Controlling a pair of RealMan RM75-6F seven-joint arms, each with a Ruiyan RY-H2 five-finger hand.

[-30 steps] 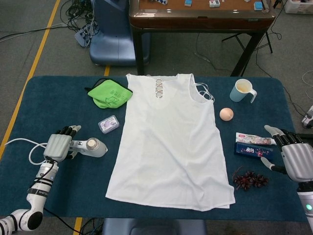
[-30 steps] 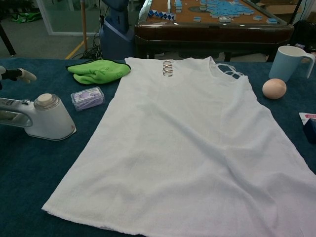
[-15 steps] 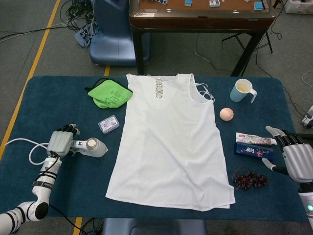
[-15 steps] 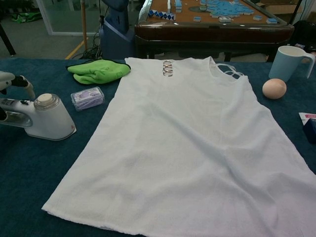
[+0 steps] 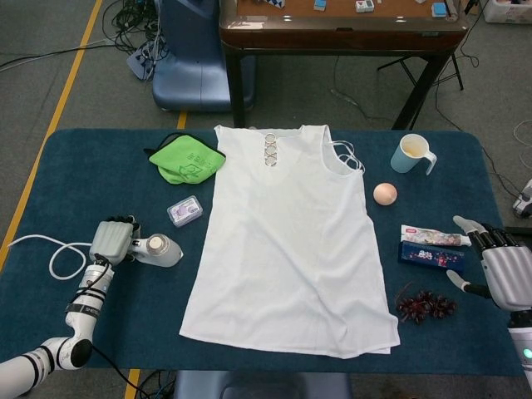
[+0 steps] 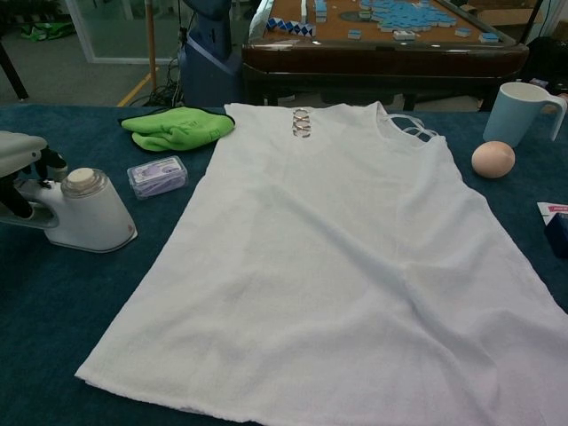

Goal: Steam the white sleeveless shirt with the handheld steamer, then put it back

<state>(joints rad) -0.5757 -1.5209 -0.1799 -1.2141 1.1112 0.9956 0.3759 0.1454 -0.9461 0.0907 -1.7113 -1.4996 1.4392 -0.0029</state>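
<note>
Two hands show at the near corners of a dark blue table (image 5: 75, 166). The left hand (image 5: 112, 239) lies over the handle of the white steamer (image 5: 160, 249), which sits on the cloth just left of the shirt's lower half; the chest view shows fingers (image 6: 31, 173) wrapped down around the handle, so the hand grips it while the steamer rests flat. A white cord (image 5: 51, 256) loops away from it toward the table's left edge. The white shirt (image 5: 291, 241) lies spread flat in the middle of the table, neckline away from the robot, hem near the front edge. The right hand (image 5: 505, 270) hovers at the right edge with fingers spread wide and nothing in them, just right of two flat packets (image 5: 431, 245). A cluster of dark dried pieces (image 5: 426, 306) lies by the shirt's lower right corner. Further back sit a peach-coloured ball (image 5: 385, 193) and a pale blue mug (image 5: 412, 154). Left of the shirt lie a folded green cloth (image 5: 188, 160) and a small clear box (image 5: 184, 211).
</note>
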